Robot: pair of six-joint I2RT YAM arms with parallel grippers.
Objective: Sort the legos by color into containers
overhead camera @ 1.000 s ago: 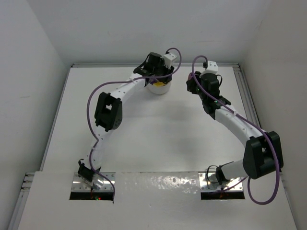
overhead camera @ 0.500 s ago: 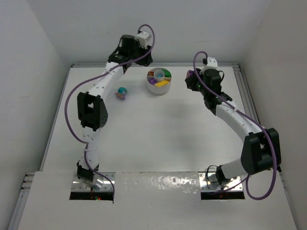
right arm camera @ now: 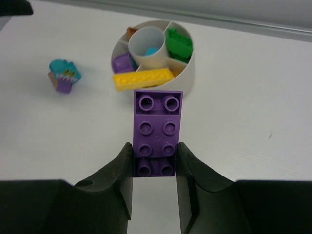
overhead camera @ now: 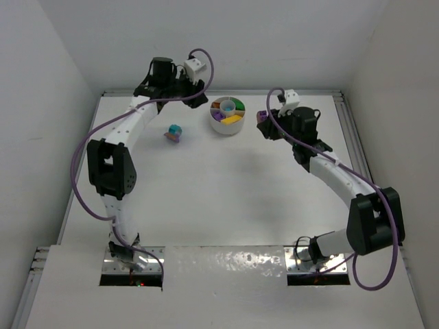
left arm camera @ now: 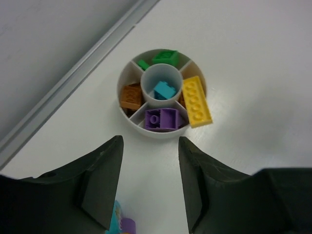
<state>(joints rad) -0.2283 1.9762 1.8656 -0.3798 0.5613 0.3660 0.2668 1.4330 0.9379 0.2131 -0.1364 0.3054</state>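
White dish (left arm camera: 155, 135), teal brick (left arm camera: 164, 90) centred (yellow (left arm camera: 197, 101), purple (left arm camera: 163, 119), orange (left arm camera: 130, 96), green (left arm camera: 164, 56) around), right tool (right arm camera: 154, 146) clamping purple brick (right arm camera: 157, 124), left tool (left arm camera: 150, 144) parted.

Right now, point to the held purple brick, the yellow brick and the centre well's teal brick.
purple brick (right arm camera: 157, 129): right wrist view, studded top.
yellow brick (left arm camera: 197, 101): left wrist view, studded top.
teal brick (left arm camera: 164, 90): left wrist view, top.

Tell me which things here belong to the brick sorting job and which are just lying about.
Part of the job: white dish; purple brick in the right gripper; teal brick, green bricks, orange brick in the dish; yellow brick jutting over its rim; loose clump of bricks on the table.
Just there: cables; metal rail; base plates.
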